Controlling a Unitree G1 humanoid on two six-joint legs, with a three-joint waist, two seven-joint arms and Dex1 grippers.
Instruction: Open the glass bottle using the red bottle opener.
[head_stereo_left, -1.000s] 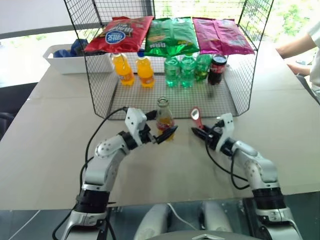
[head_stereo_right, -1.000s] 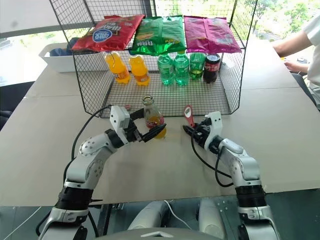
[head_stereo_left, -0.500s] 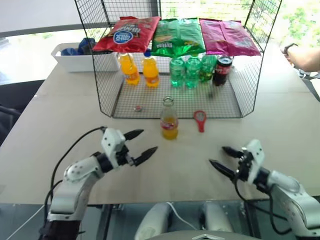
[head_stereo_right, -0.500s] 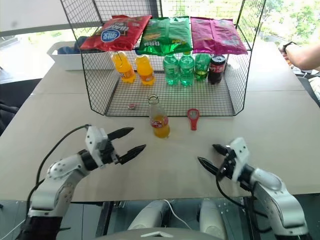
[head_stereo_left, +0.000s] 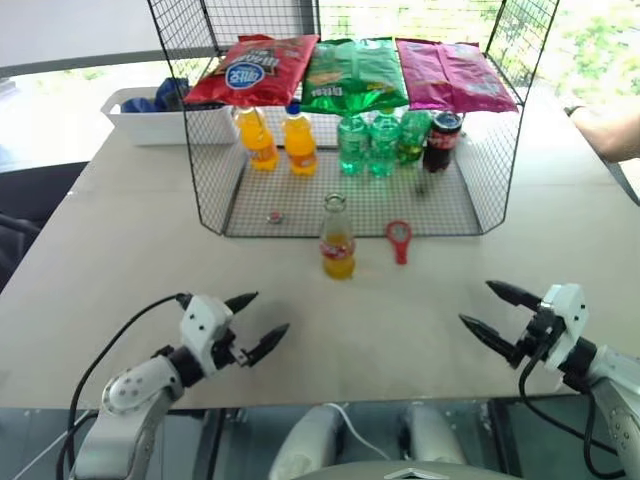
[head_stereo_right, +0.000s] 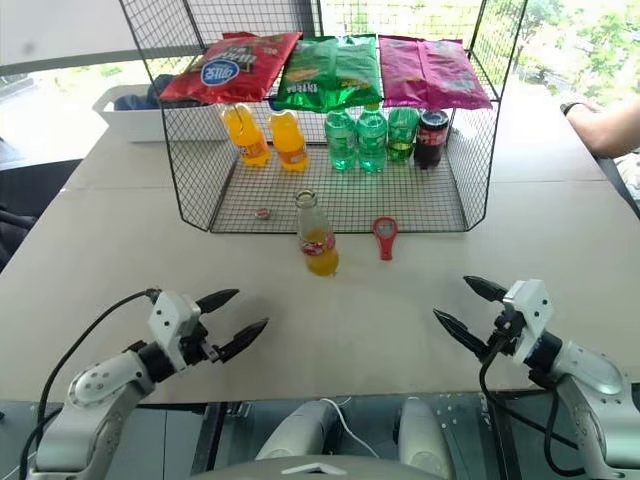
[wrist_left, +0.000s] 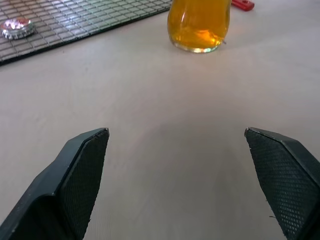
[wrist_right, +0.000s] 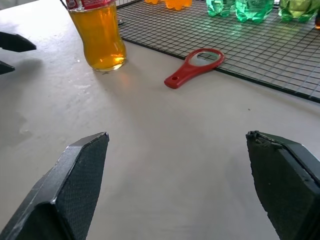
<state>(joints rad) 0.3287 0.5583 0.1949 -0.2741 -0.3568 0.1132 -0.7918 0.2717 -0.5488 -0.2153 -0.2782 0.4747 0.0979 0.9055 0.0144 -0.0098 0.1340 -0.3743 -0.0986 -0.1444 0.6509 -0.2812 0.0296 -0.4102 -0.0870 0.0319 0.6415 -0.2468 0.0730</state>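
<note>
Both tools, left (head_stereo_left: 256, 318) and right (head_stereo_left: 490, 309), spread wide and empty, well short of the uncapped clear glass bottle of orange drink (head_stereo_left: 337, 238) and flat red ring-headed opener (head_stereo_left: 399, 240) beyond on the desk (head_stereo_left: 120, 250); risk of tipping the open bottle through any careless reach.

A wire rack (head_stereo_left: 480, 190) stands at the upper middle of the table (head_stereo_left: 120, 260). Three snack bags lie on top: red (head_stereo_left: 255, 68), green (head_stereo_left: 352, 72) and pink (head_stereo_left: 452, 72). Below stand two orange bottles (head_stereo_left: 258, 138), green bottles (head_stereo_left: 368, 143) and a dark cola bottle (head_stereo_left: 440, 140). A loose cap (head_stereo_left: 274, 216) lies on the rack's floor. A white bin (head_stereo_left: 150, 125) sits at upper left; a person's arm (head_stereo_left: 605, 130) shows at the right edge.
</note>
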